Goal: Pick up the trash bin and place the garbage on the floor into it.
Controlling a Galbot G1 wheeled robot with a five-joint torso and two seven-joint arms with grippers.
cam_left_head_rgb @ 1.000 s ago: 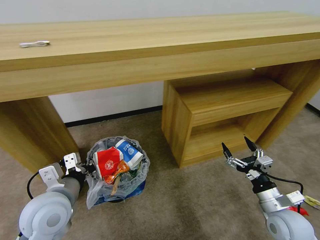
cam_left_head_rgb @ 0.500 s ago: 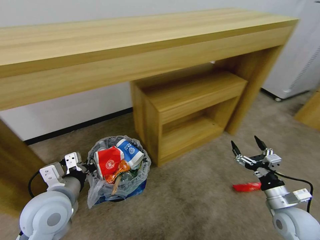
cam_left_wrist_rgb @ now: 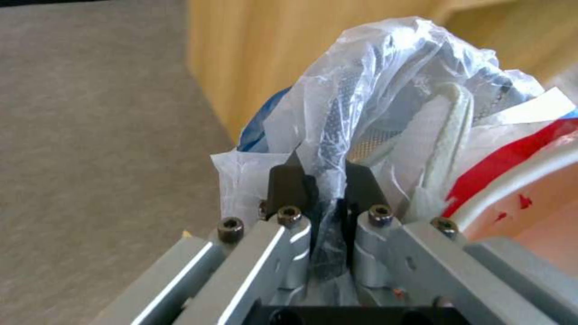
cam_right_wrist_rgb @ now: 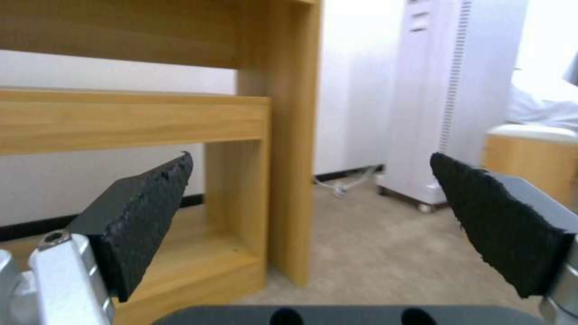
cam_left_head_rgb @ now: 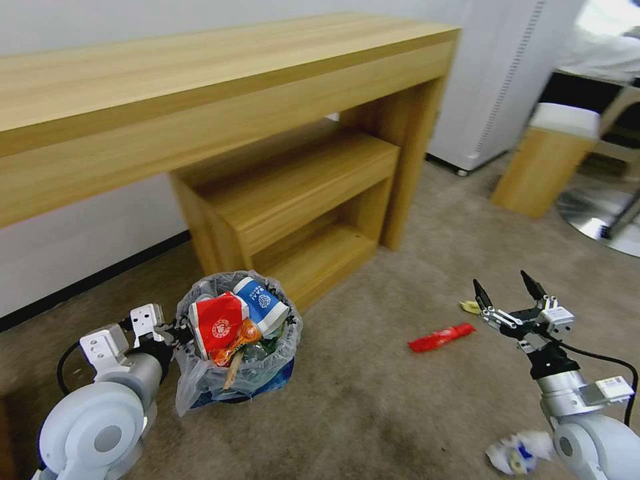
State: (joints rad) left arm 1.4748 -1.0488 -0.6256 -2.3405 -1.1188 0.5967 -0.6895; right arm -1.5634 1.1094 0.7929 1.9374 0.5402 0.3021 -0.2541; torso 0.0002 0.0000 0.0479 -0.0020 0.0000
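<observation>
The trash bin (cam_left_head_rgb: pixel 285 331), lined with a clear crinkled bag, hangs at my lower left, stuffed with a red packet (cam_left_head_rgb: pixel 217 323), a blue-and-white cup (cam_left_head_rgb: pixel 261 303) and orange wrappers. My left gripper (cam_left_head_rgb: pixel 175 331) is shut on the bag-covered rim (cam_left_wrist_rgb: pixel 361 90); in the left wrist view the left gripper (cam_left_wrist_rgb: pixel 321 178) pinches the plastic. My right gripper (cam_left_head_rgb: pixel 505 285) hovers open and empty above the carpet, and the right gripper (cam_right_wrist_rgb: pixel 310 162) faces the desk leg in its wrist view. Garbage on the floor: a red wrapper (cam_left_head_rgb: pixel 441 337), a yellow scrap (cam_left_head_rgb: pixel 470 307), a crumpled white wrapper (cam_left_head_rgb: pixel 520 452).
A long wooden desk (cam_left_head_rgb: pixel 200 100) with a low shelf unit (cam_left_head_rgb: pixel 293 193) under it stands ahead and left. A white appliance (cam_left_head_rgb: pixel 507 80), a wooden stool (cam_left_head_rgb: pixel 543 160) and a chair base (cam_left_head_rgb: pixel 600 227) stand at the right. Open carpet lies ahead.
The whole picture has slid left, so the camera has turned right. The white wrapper has come into view. The left gripper keeps its pose; the right gripper has moved a little sideways.
</observation>
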